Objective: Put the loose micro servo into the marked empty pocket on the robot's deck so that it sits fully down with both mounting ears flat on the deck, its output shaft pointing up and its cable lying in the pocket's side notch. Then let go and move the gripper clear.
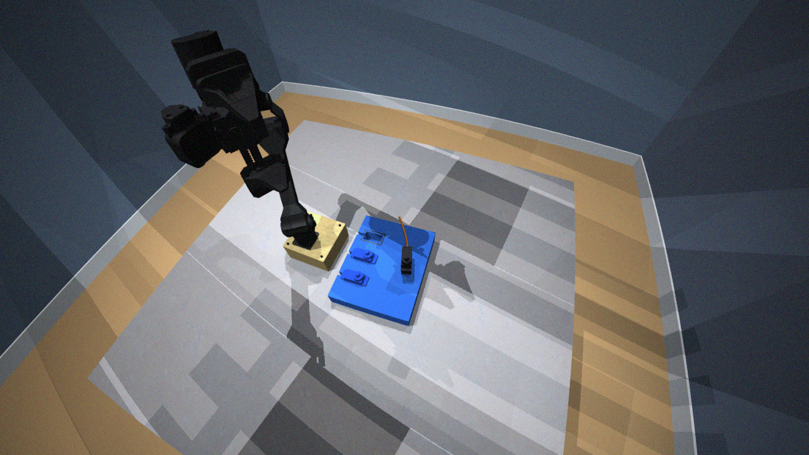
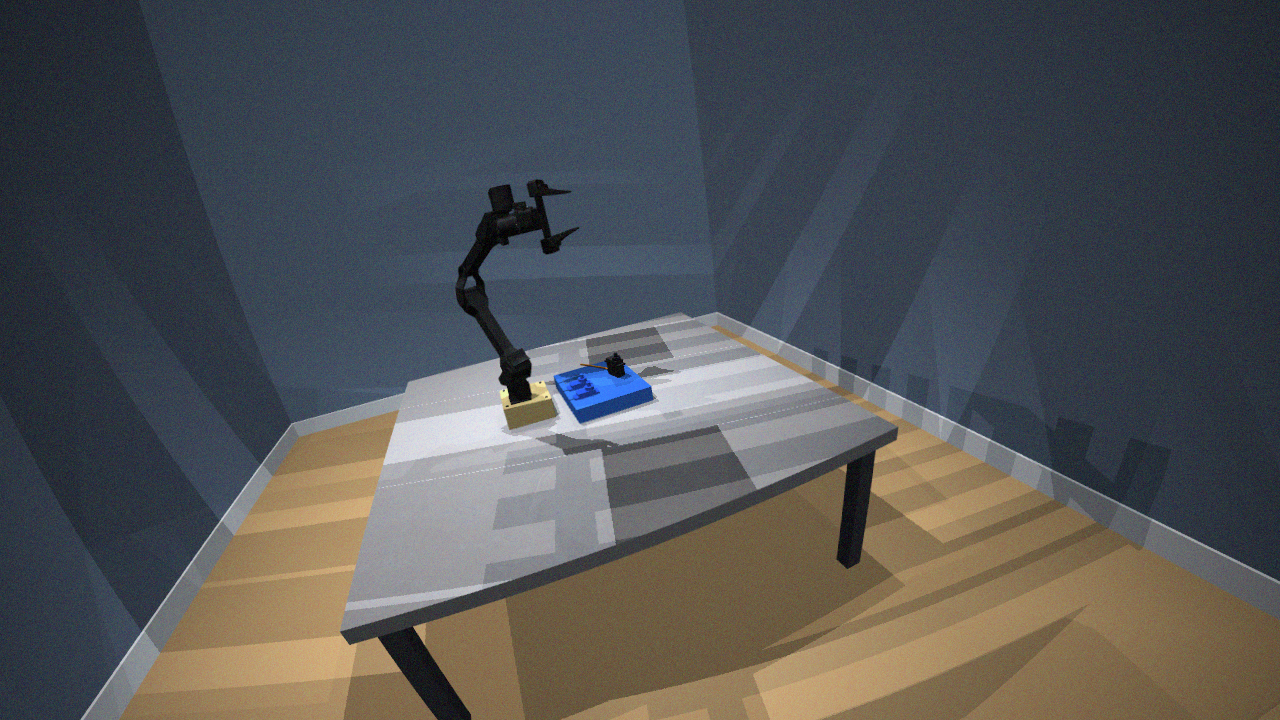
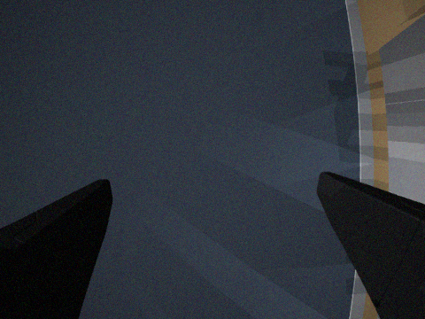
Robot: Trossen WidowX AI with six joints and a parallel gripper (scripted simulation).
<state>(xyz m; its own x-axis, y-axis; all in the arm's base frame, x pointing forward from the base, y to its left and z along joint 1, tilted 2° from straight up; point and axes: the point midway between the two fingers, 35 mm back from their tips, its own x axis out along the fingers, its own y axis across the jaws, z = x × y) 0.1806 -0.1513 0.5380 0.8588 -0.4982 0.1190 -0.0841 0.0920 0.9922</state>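
Fingers (image 2: 562, 214) wide apart, high above deck (image 2: 626, 400)

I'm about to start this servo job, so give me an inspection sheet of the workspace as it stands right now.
Surface: grey table with patchy shadows; the arm's tan base block stands on it.
Job's things: blue deck beside the block. Loose black servo stands on the deck, outside the outlined empty pocket. Two blue servos sit in the next pockets.
Clutter: nothing seen.
Grippers: gripper open, holding nothing, high above the table, fingers pointing sideways.
Cables: the servo's orange cable arcs up from it, not in the pocket's notch.
Surroundings: wooden floor, dark blue walls, pale skirting.
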